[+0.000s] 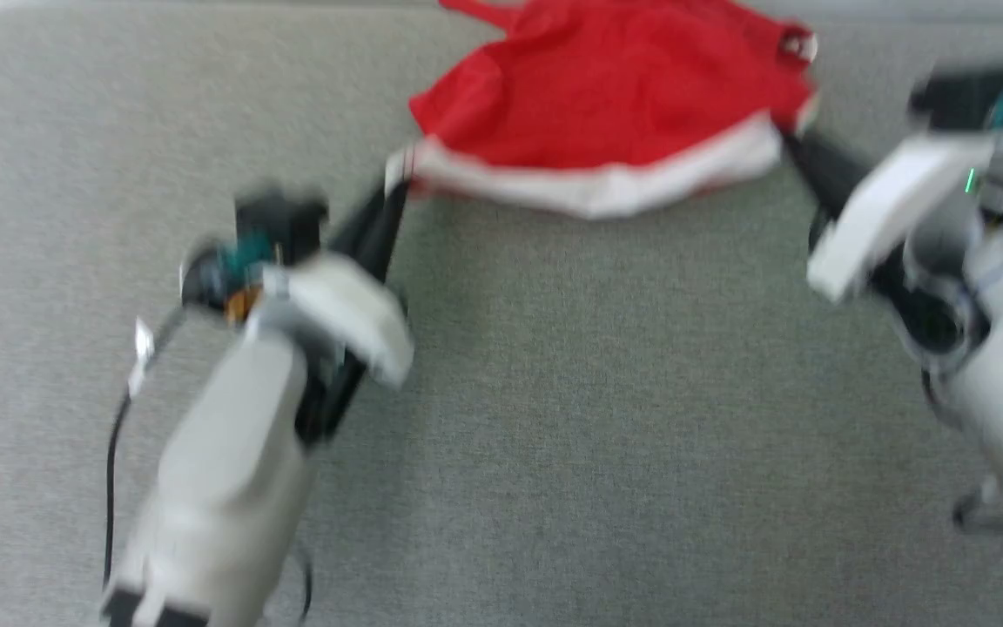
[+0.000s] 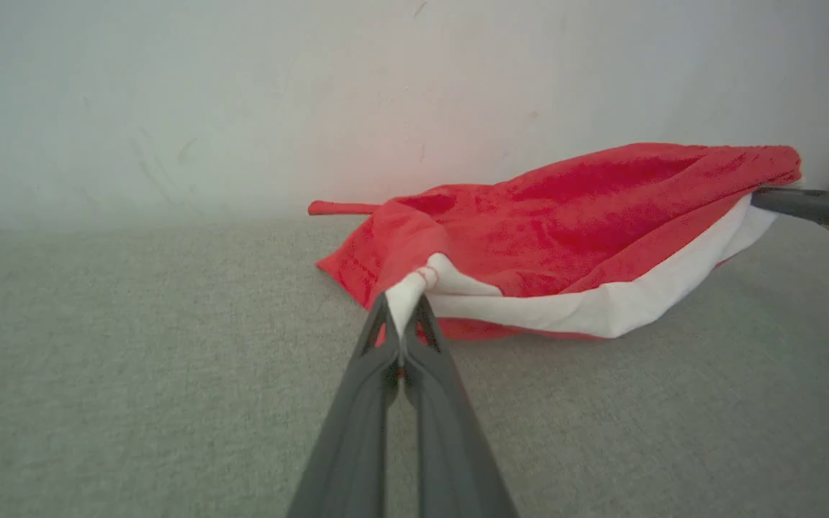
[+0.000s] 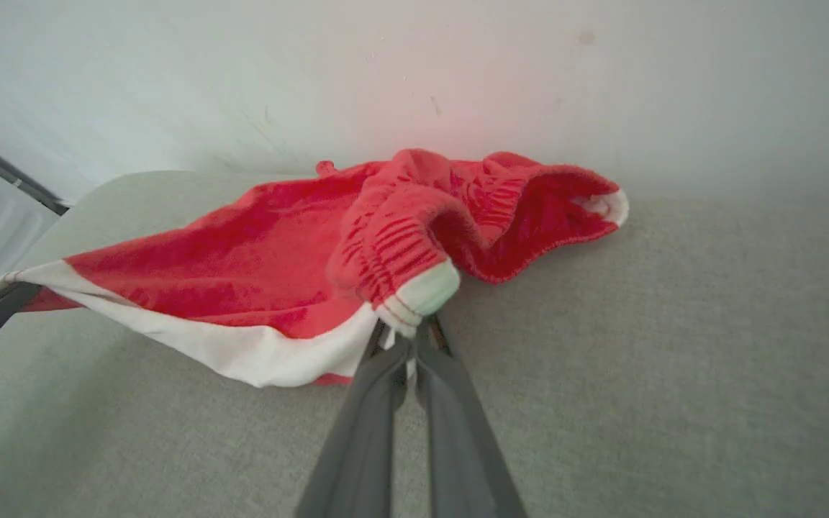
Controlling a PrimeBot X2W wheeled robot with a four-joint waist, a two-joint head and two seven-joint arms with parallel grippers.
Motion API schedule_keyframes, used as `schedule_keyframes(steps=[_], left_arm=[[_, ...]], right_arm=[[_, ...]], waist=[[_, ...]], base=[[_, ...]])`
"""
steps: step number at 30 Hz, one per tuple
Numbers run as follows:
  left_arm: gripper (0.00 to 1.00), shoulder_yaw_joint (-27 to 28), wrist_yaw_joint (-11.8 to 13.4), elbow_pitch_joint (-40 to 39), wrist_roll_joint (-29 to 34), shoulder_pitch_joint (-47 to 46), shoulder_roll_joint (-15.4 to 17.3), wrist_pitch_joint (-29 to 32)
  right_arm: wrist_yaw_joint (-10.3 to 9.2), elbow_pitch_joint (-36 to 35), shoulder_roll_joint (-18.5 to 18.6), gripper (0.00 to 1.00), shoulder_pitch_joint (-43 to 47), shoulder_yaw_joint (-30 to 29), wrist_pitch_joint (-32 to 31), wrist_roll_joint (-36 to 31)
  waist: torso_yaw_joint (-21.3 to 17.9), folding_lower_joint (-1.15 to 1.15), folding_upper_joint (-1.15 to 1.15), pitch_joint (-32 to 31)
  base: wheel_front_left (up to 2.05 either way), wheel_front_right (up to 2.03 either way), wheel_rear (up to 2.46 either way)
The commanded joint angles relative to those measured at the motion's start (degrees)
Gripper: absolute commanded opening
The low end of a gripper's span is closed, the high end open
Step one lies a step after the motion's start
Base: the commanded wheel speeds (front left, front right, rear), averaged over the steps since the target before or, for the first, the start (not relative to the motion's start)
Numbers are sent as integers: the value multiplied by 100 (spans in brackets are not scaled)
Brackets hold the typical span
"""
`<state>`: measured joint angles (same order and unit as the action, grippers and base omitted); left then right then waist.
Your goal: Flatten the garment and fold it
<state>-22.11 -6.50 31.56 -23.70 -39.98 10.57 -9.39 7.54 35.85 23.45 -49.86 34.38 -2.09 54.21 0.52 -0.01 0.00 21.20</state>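
Note:
The garment (image 1: 606, 104) is a small red pair of shorts with a broad white band, stretched between both grippers at the far middle of the grey surface. My left gripper (image 1: 397, 178) is shut on the band's left corner; in the left wrist view the white corner is pinched between the fingers (image 2: 404, 313) and the garment (image 2: 565, 237) trails right. My right gripper (image 1: 793, 144) is shut on the right corner; in the right wrist view the cloth (image 3: 314, 244) bunches over the closed fingertips (image 3: 404, 334). The band sags in the middle.
The grey fabric-covered surface (image 1: 554, 392) spreads wide in front of the garment. A pale wall (image 2: 314, 93) rises right behind the garment. The other arm's dark finger (image 2: 817, 208) reaches in at the right edge of the left wrist view.

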Motion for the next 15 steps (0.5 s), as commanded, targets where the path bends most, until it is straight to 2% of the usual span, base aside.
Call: schedule_keyframes(steps=[1,7,15], left_arm=[[0,-84,-39,-84,-83,374,117,68],[0,-275,-67,-633,-319,1449,451,378],[0,-405,-49,-1606,-634,2678,809,897]], right_arm=[[-5,-80,103,0,303,107,-42,120],[-5,-307,476,0,1205,260,-227,488],[-5,-616,925,0,2322,156,-606,771]], waist=[[122,1,0,-435],[229,1,0,-933],[273,1,0,-1553]], base=[[0,0,0],[0,0,0],[0,0,0]])
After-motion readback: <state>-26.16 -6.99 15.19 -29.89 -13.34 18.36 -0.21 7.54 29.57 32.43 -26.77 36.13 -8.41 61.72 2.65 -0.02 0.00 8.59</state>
